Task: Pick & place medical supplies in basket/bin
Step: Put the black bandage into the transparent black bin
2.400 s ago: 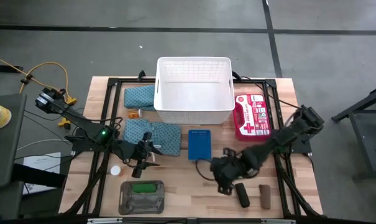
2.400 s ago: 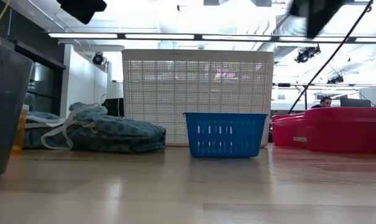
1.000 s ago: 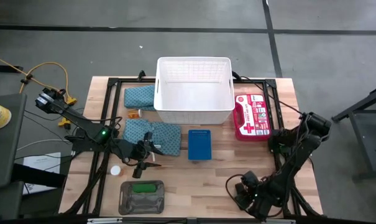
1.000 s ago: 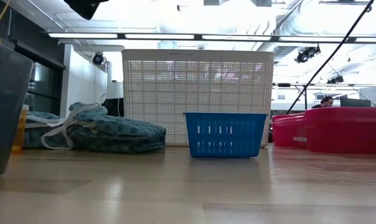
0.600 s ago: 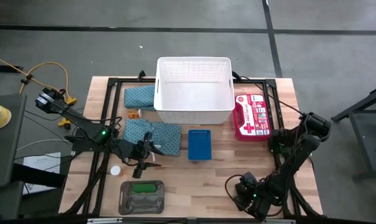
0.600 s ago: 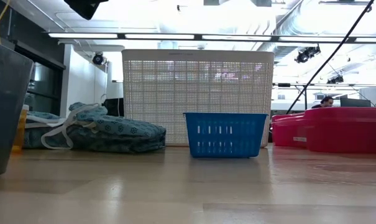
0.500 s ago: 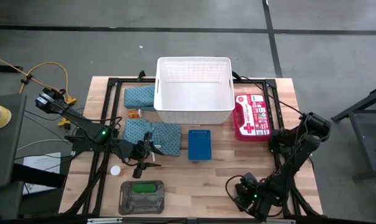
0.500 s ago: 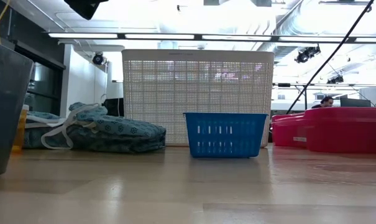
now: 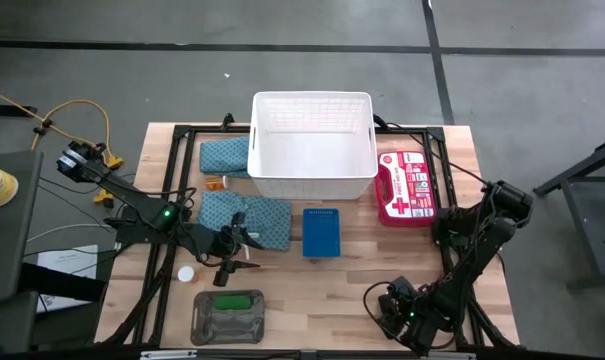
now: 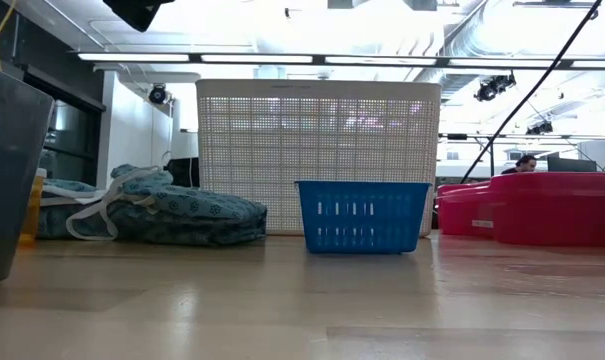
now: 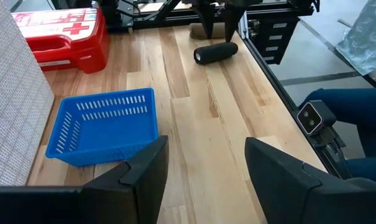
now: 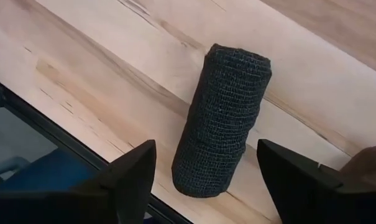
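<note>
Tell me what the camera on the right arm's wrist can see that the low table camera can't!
Only the right wrist view shows the black roll lying on the wooden table, with the open right gripper above it. Only the low view shows the white basket, the small blue basket, the teal cloths and the red case. Both share only the table.
</note>
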You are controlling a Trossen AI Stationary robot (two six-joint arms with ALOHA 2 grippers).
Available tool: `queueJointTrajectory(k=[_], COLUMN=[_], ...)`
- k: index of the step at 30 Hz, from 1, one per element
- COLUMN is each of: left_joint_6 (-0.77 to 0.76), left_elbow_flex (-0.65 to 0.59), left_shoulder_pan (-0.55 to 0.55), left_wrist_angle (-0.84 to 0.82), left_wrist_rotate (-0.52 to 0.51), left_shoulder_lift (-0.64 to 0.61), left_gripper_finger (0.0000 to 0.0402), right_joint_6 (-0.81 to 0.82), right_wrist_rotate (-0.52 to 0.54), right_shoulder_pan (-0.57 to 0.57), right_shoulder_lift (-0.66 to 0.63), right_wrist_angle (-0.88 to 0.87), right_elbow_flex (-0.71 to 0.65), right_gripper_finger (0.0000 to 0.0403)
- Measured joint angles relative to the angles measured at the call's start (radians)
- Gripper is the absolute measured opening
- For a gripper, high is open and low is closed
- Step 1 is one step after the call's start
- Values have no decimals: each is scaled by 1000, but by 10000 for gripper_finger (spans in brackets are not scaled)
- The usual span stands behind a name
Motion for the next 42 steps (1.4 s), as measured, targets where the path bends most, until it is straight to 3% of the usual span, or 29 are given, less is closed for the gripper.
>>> queueJointTrajectory(k=[30,42], left_joint_6=[0,0], left_elbow_flex=[0,0], left_shoulder_pan=[0,0], left_wrist_angle=[2,7], left_wrist_rotate=[0,0], left_shoulder_lift=[0,0], left_gripper_finger=[206,206], right_joint_6=[-7,-7], right_wrist_rotate=[-7,-17], right_shoulder_pan=[-9,-9], right_shoulder_lift=[130,130], right_wrist_angle=[70,62], right_elbow_flex=[0,0], right_gripper_finger=[267,191])
